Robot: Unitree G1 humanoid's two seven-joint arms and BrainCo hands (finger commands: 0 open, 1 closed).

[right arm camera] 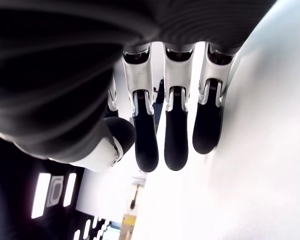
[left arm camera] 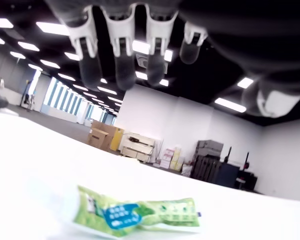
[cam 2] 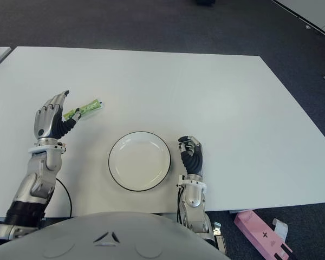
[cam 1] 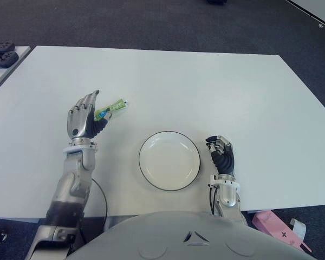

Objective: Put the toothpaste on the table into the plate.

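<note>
White table (cam 1: pixel 216 86): left hand (cam 1: pixel 85 116) partly covers toothpaste (cam 1: pixel 112 108); plate (cam 1: pixel 169 160) bare.

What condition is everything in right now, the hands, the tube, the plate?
Left hand: open, fingers spread just beside the toothpaste, holding nothing.
Right hand: fingers curled, empty, right of the plate.
Toothpaste: lying flat on the table, not yet lifted.
Plate: upright, empty.

Worktop (cam 1: pixel 206 86): I see it white.
Floor (cam 1: pixel 151 21): dark carpet beyond its far edge.
Pink box (cam 2: pixel 260 234): on the floor off my near right corner.
Black controllers (cam 1: pixel 1 54): on a side surface past the far left corner.
</note>
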